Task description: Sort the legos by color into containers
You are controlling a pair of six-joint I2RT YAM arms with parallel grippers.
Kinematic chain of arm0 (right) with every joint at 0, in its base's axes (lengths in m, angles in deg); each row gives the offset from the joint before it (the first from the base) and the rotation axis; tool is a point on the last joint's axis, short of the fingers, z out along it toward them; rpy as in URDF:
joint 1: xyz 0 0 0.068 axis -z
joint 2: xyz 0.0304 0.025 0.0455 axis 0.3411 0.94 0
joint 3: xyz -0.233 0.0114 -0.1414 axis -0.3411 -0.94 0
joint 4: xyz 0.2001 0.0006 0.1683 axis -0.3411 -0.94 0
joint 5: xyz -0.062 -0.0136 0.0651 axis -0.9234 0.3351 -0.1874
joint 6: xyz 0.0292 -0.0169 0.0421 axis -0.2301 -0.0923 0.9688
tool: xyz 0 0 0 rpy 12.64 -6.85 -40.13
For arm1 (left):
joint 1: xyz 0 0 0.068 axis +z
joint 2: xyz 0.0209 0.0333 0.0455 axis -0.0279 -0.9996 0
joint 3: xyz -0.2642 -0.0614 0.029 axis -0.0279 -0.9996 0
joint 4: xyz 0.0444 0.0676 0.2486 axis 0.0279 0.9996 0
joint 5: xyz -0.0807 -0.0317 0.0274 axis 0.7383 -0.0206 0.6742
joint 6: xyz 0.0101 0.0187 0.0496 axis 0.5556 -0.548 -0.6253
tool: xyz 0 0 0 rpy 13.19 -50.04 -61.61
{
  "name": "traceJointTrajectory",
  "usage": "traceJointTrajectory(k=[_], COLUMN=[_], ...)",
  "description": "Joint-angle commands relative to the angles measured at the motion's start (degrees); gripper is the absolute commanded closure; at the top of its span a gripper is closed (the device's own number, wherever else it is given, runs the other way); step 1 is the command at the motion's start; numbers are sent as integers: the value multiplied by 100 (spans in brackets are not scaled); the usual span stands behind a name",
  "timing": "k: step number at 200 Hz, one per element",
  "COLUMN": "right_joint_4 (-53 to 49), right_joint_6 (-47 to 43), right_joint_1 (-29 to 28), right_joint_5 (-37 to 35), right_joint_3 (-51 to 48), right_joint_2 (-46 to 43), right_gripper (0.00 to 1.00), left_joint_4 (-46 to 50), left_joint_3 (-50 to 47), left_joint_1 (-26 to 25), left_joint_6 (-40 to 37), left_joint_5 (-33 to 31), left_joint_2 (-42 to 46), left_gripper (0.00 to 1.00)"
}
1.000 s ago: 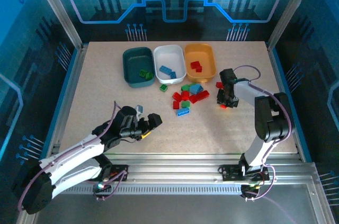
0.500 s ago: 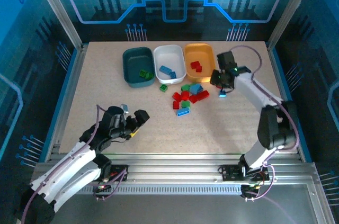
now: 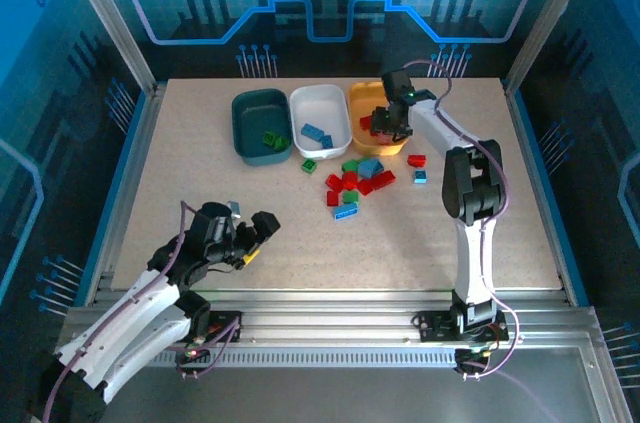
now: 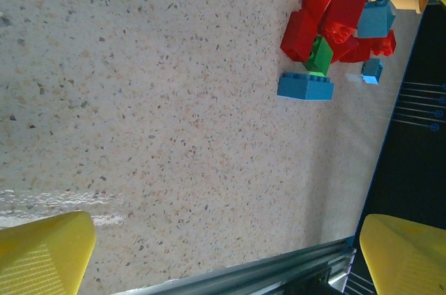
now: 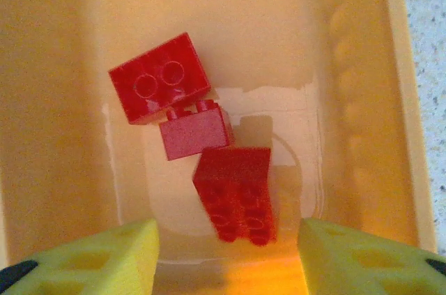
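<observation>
The right tool point(image 3: 388, 123) has been carried over the orange-yellow tray point(image 3: 362, 95), upper centre. Its jaws are spread wide, and a red brick point(image 5: 237, 194) is seen released inside. Further legos point(image 3: 352, 181) are left on the bench point(image 3: 200, 183).

The worktop point(image 3: 190, 183) lies bare down the left and lower middle of the top view. At centre a brick pile point(image 3: 355, 181) sits just below the white tray point(image 3: 320, 90) and orange tray point(image 3: 374, 87); the right tool point(image 3: 384, 127) hangs over the orange one.
</observation>
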Motion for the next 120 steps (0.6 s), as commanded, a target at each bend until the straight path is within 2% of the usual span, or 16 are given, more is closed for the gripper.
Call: traceJointTrajectory(k=[1,27,78,102,120], right_joint_4=[-211,-54,517,533,372], right_joint_6=[-80,126,367,806,1538], right_joint_1=[-138,-340,-1375,-1725,-1960], right_joint_5=[-64,-230,-576,-325,-198], right_joint_3=[131,-707,-3329,-3946,-4076], right_joint_2=[-466,-1443,-3111,-3320,-3199], right_gripper=[41,34,7,4,4], left_joint_4=[108,15,159,650,837], left_joint_3=[104,110,-3,26,-11], left_joint_1=[51,51,67,129,238], left_joint_6=[-209,-203,-139,-160,-111], left_joint_5=[175,214,-1,-399,-522], left_joint_2=[-135,-269,-98,238,500], left_gripper=[1,1,1,1,1])
